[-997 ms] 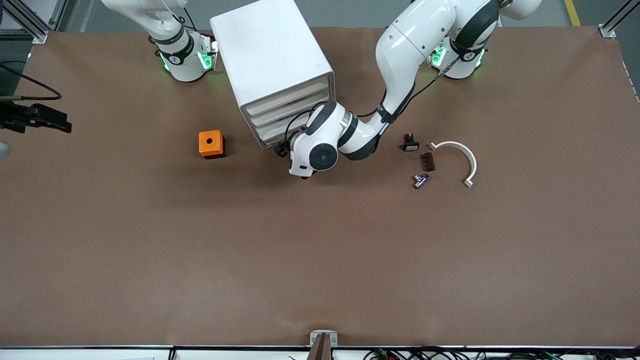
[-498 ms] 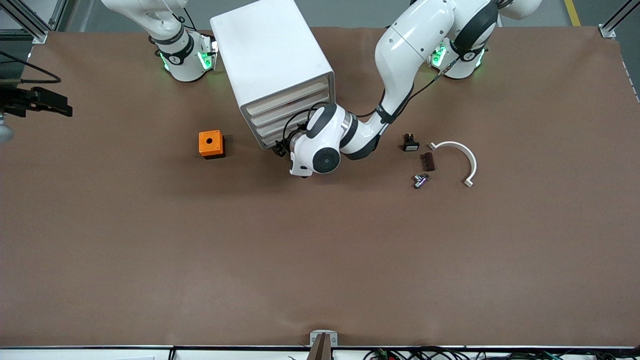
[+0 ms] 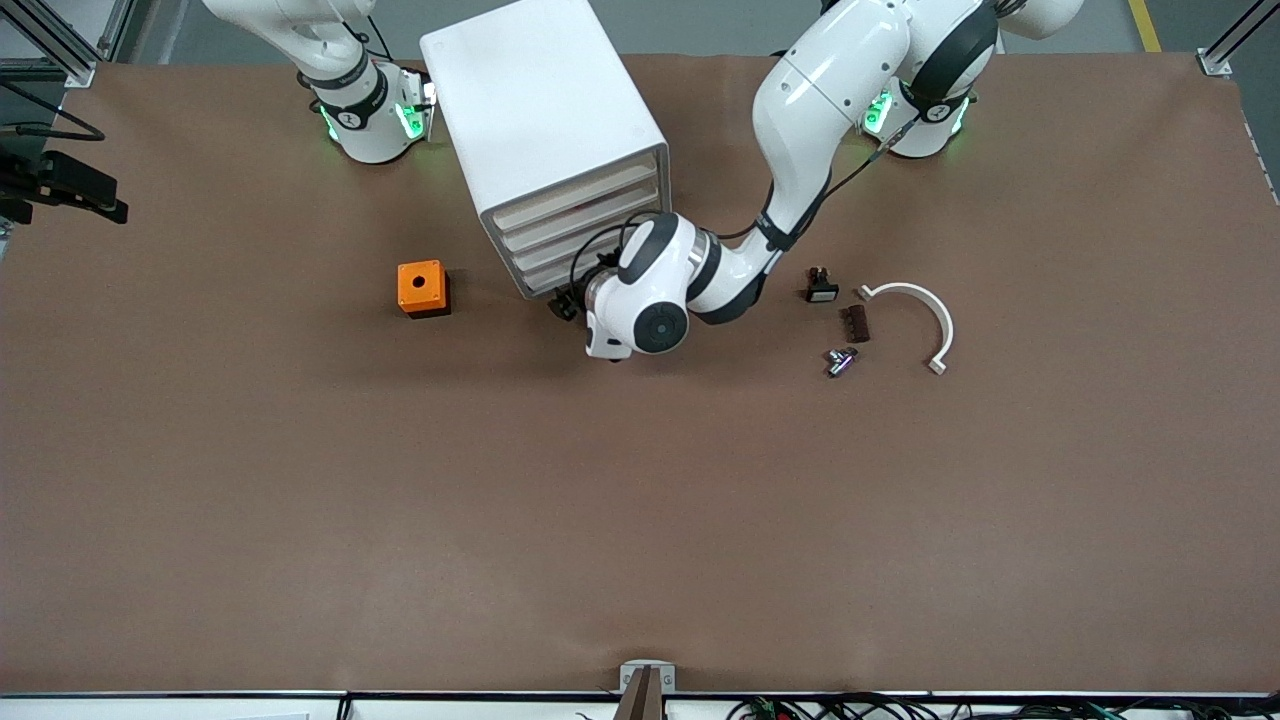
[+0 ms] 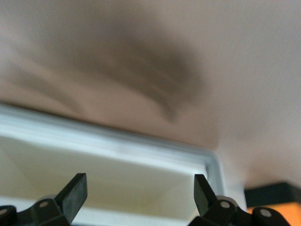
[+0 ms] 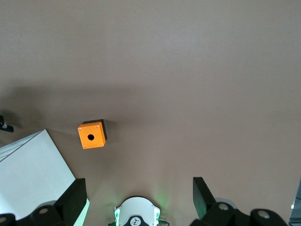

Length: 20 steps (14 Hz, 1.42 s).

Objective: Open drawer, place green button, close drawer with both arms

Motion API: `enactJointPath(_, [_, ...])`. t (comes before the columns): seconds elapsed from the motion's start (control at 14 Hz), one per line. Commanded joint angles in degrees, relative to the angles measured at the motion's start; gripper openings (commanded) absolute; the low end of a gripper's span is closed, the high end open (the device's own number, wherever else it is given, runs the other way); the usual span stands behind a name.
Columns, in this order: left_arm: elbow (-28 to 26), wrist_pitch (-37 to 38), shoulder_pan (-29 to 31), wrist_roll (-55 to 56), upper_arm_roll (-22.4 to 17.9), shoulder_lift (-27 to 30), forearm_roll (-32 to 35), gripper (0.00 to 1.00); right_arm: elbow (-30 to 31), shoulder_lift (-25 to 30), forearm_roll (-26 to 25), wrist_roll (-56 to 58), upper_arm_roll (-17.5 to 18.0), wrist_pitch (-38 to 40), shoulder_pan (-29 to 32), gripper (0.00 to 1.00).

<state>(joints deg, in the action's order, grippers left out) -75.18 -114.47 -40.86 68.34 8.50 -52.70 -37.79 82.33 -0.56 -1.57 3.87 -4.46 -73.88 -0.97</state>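
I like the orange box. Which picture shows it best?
The front view: the orange box shows whole, beside the white drawer cabinet. The right wrist view shows it from higher up; the left wrist view catches only a corner.

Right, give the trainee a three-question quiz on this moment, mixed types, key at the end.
1. True or false: the left gripper is open at the front of the drawer unit.
2. The orange box lies toward which arm's end of the table? A) the right arm's B) the left arm's
3. Fill in: the right gripper is open, high over the table and holding ____.

Key: 1 true; 2 A; 3 nothing
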Motion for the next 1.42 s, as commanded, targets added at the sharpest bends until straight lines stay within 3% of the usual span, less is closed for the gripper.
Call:
enactJointPath(0.0, [0.12, 0.56, 0.52, 0.48, -4.78, 2.50, 6.04, 1.00, 3.72, 3.11, 3.23, 0.00, 0.59, -1.53, 3.25, 1.00])
enactJointPath(0.21, [0.12, 1.69, 1.13, -2.05, -11.56, 7.15, 15.25, 1.00, 3.72, 3.20, 5.53, -0.70, 0.50, -1.53, 4.75, 1.00])
enactJointPath(0.5, [0.04, 5.66, 9.29, -11.53, -12.27, 13.83, 21.78, 1.00, 3.89, 3.46, 5.27, -3.08, 0.51, -1.97, 3.70, 1.00])
enactJointPath(0.71, [-0.14, 13.28, 13.95, -18.65, -12.19, 19.71, 29.41, 1.00, 4.07, 3.72, 4.04, -3.08, 0.50, -2.76, 2.55, 1.00])
enactJointPath(0.93, [-0.32, 16.89, 19.92, -27.69, -12.10, 23.41, 30.32, 1.00, 8.88, 7.13, 4.03, -3.08, 0.42, -6.17, 2.55, 1.00])
enactJointPath(1.14, [-1.10, 23.91, 25.72, -38.94, -11.92, 28.33, 30.23, 1.00, 9.08, 7.24, 4.03, -3.17, 0.07, -6.63, 2.55, 1.00])
enactJointPath(1.35, [-8.11, 25.35, 30.21, -47.57, -11.84, 35.88, 30.06, 1.00, 7.25, 6.89, 3.77, -2.47, 0.15, -6.54, 2.46, 1.00])
